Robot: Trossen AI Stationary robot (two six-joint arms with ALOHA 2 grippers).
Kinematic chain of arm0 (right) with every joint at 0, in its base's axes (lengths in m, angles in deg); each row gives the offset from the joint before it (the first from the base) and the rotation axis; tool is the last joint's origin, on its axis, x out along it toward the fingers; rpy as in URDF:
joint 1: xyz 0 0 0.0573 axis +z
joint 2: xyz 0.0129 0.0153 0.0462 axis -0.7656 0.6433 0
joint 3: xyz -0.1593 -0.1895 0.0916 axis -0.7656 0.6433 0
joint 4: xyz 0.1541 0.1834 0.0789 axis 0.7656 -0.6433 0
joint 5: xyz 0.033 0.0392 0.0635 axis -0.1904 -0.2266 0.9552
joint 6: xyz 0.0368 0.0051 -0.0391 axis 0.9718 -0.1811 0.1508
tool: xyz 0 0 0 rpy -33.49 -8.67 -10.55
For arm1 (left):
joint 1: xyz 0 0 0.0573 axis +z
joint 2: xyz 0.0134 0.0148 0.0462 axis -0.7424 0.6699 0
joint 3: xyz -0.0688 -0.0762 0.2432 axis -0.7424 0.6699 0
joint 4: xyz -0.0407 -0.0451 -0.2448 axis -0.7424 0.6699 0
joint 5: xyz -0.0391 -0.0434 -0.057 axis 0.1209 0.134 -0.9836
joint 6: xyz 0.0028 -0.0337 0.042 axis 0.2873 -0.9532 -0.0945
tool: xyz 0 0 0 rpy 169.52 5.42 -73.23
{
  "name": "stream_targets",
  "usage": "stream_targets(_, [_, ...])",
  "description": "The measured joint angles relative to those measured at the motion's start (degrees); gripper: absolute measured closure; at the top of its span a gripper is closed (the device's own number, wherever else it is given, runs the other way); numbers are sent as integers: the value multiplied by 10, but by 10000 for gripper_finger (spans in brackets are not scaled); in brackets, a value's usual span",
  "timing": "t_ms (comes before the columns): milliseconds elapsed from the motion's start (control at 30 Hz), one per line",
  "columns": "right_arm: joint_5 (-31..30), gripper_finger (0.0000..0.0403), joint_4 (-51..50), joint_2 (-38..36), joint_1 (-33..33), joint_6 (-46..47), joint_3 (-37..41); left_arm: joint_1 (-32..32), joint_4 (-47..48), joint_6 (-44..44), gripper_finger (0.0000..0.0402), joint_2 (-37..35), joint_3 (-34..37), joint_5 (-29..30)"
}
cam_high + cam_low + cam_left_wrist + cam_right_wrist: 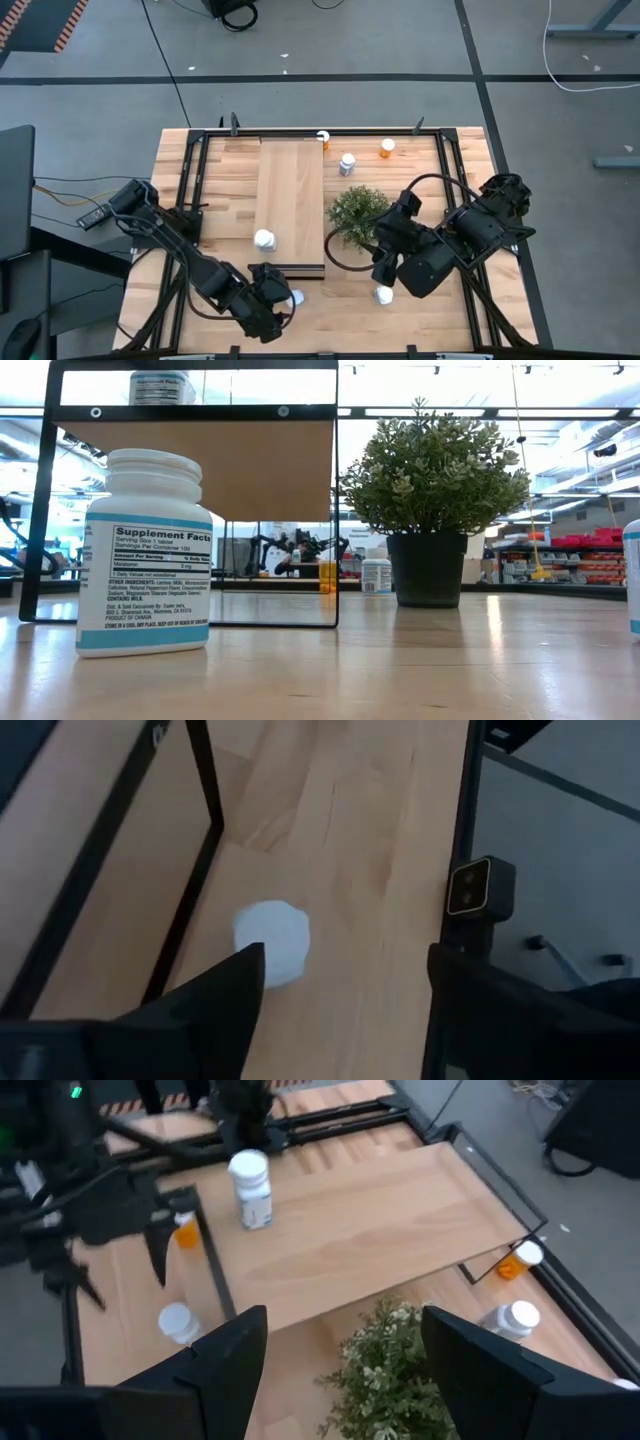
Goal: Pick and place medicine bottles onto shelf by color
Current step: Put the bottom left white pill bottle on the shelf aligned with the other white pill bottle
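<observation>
The light-wood shelf (290, 195) stands mid-table with one white bottle (264, 239) on top of it. My left gripper (280, 303) hovers open at the near edge, pointing down; a white bottle (272, 942) stands on the table just past one fingertip, untouched. It also shows in the high view (296, 297) and the low view (145, 550). My right gripper (383, 262) is open and empty beside the plant (358, 213), with another white bottle (384, 295) on the table near it. Two orange bottles (322, 138) (387, 148) and a white one (347, 163) stand at the far side.
The bushy plant in its dark pot (428, 565) stands right of the shelf, close to my right arm. An orange bottle (186, 1230) stands by the shelf's dark frame near my left arm. A dark metal frame (200, 135) borders the tabletop.
</observation>
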Motion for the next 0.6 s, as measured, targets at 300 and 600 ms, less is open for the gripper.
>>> stream_targets(300, [-2,130,0,0,14,6,0,0,-76,16,104,-8,1,-32])
stream_targets(600, [9,130,0,0,19,1,0,-3,-75,266,127,-16,1,-34])
